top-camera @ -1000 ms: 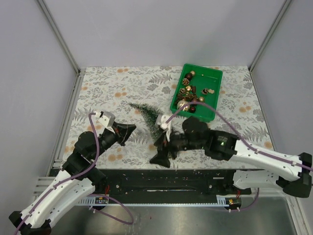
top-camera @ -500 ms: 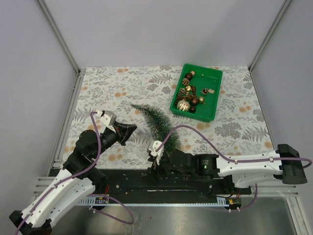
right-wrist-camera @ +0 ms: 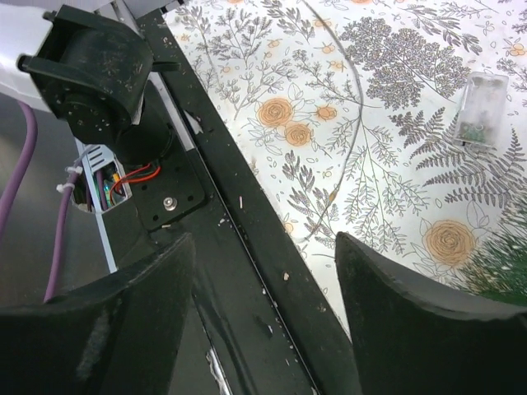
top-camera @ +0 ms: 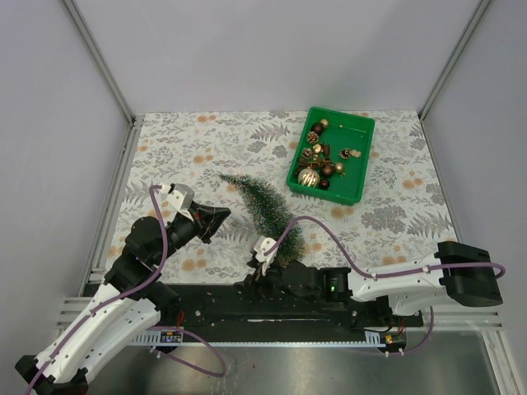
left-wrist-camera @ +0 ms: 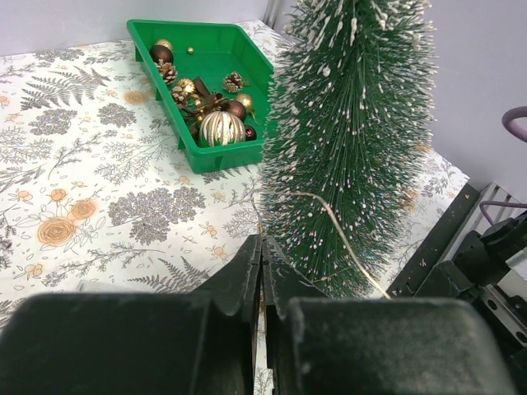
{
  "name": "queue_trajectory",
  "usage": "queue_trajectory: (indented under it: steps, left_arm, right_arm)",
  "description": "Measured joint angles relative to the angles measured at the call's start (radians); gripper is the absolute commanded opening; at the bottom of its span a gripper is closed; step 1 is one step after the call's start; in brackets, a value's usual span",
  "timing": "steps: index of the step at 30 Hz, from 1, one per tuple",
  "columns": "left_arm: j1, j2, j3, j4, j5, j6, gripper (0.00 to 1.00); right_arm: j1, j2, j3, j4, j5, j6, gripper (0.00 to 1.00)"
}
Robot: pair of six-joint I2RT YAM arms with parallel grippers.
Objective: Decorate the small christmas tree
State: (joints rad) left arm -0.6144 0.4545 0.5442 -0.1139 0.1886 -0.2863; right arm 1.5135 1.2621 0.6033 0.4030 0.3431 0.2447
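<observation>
The small christmas tree (top-camera: 265, 205) lies on its side on the floral table cover, tip pointing back-left and wide end near the front edge. In the left wrist view the tree (left-wrist-camera: 354, 140) fills the right, with a thin wire (left-wrist-camera: 346, 243) draped over it. My left gripper (top-camera: 222, 216) is shut just left of the tree, its tips (left-wrist-camera: 262, 240) close to the bristles; I cannot tell whether the wire is pinched. My right gripper (right-wrist-camera: 262, 247) is open and holds nothing, over the black rail (right-wrist-camera: 247, 206), and it hovers at the front edge (top-camera: 255, 281).
A green bin (top-camera: 358, 136) of gold and brown ornaments and pine cones sits at the back, just right of centre, and the bin (left-wrist-camera: 247, 58) also shows in the left wrist view. A clear battery box (right-wrist-camera: 480, 107) and its wire (right-wrist-camera: 352, 148) lie on the cover. Walls enclose three sides.
My right arm has pulled back from the tree to the near rail, its jaws narrowing a little. The tree now lies mostly uncovered. The left arm has not moved.
</observation>
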Motion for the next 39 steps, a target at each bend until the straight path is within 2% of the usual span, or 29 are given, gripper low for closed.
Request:
queue_trajectory:
  steps: [6, 14, 17, 21, 27, 33, 39]
  left_arm:
    - [0.002, 0.0, 0.0, 0.0, 0.008, -0.002, 0.06]
    - [0.007, 0.0, 0.0, -0.001, 0.014, -0.003, 0.06]
    - [0.008, 0.001, 0.0, -0.001, 0.016, -0.005, 0.06]
    - [0.013, 0.004, 0.003, -0.004, 0.018, -0.007, 0.06]
    - [0.016, 0.006, 0.009, -0.004, 0.018, -0.008, 0.06]
    - [0.018, 0.005, 0.009, -0.005, 0.017, -0.01, 0.06]
    - [0.018, -0.002, 0.006, -0.006, 0.012, -0.01, 0.07]
  right_arm:
    - [0.001, 0.057, 0.0, 0.072, 0.011, 0.016, 0.47]
    - [0.002, 0.074, 0.0, 0.111, 0.014, 0.031, 0.4]
    - [0.002, 0.074, 0.0, 0.114, 0.015, 0.033, 0.28]
    - [0.002, 0.074, 0.0, 0.116, 0.015, 0.037, 0.01]
    - [0.003, 0.039, 0.0, 0.069, 0.015, 0.056, 0.0]
    - [0.023, -0.113, 0.011, -0.06, 0.026, 0.062, 0.0]
    - [0.077, -0.173, 0.229, -0.335, 0.039, -0.018, 0.0]
